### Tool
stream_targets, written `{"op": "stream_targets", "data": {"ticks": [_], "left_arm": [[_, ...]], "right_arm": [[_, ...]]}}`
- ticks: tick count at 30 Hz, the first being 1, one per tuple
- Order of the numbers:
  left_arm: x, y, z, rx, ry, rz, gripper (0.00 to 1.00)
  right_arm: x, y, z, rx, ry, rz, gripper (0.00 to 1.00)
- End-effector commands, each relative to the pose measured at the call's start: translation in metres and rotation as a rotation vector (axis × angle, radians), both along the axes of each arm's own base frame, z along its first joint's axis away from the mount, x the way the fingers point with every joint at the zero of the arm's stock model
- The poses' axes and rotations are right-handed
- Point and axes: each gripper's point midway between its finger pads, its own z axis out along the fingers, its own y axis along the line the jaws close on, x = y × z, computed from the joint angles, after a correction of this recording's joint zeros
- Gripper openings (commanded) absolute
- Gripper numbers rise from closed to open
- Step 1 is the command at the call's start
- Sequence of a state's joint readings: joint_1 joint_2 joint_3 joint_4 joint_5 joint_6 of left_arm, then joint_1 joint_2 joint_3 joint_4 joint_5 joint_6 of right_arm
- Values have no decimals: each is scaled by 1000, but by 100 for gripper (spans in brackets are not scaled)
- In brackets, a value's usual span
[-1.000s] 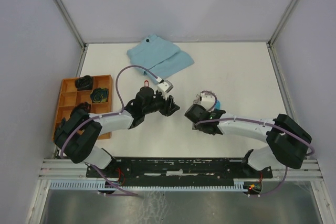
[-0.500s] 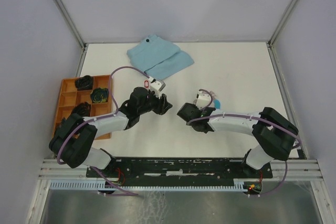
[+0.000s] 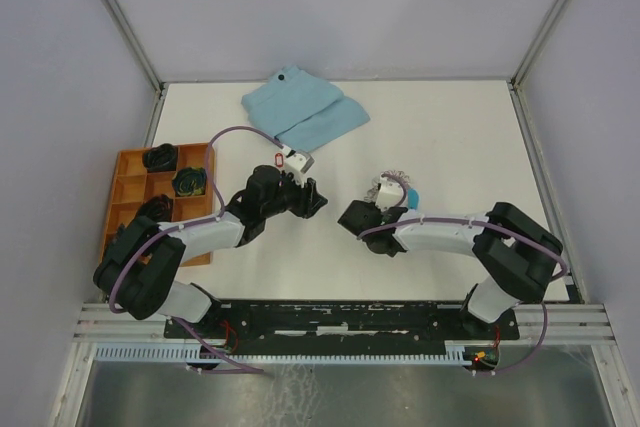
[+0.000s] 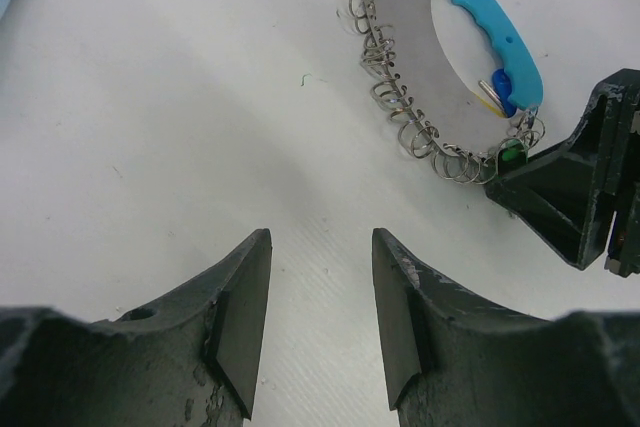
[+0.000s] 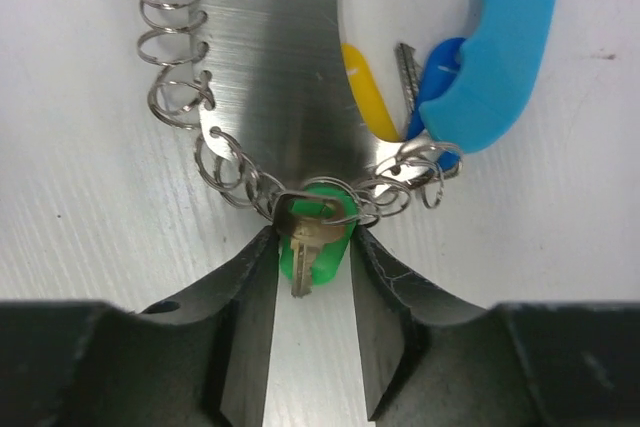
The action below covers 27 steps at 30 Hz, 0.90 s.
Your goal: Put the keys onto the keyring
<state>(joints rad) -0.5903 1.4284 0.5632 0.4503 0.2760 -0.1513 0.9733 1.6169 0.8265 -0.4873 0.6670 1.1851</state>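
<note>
The keyring (image 5: 270, 47) lies flat on the white table (image 3: 450, 127), a bit right of the middle. It is a shiny silver curved plate with lots of little wire loops along its outer edge. A light-blue strap (image 5: 500, 57) curves along its other side. A small yellow tag (image 5: 368, 97) sits in the gap between the plate and the strap.

The right gripper (image 5: 312, 237) is at the near edge of the keyring. Its two fingers (image 5: 245, 307) are closing on the green key (image 5: 300, 247), one on each side of the green tag. The top of this key is right at the wire loops, and one loop lies across it. I cannot tell if the loop goes through the key.

The blue key (image 5: 440, 62) is by the yellow tag, partly tucked under the strap.

The left gripper (image 4: 320, 237) is well apart from the keyring, on the left. Its fingers are spread and nothing is between them, only bare table.

The red key (image 3: 279, 158) lies on the table just beside the left arm's wrist. It is too small to see well.

A folded light-blue cloth (image 3: 305, 112) lies at the far side of the table. An orange tray (image 3: 130, 192) with dark things in it is at the left edge.
</note>
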Motion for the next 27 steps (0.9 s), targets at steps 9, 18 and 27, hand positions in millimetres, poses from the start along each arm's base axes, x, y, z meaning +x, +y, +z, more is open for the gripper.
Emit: {"op": "stream_targets", "data": {"ticks": [9, 18, 27], "left_arm": [[2, -7, 16, -82, -2, -12, 52], [-6, -19, 24, -124, -12, -99, 52], [-20, -36, 35, -169, -35, -246, 52]], "right_arm": [[-5, -28, 35, -48, -60, 74, 15], [-9, -20, 54, -10, -37, 221, 1], [-15, -9, 90, -63, 40, 478, 0]]}}
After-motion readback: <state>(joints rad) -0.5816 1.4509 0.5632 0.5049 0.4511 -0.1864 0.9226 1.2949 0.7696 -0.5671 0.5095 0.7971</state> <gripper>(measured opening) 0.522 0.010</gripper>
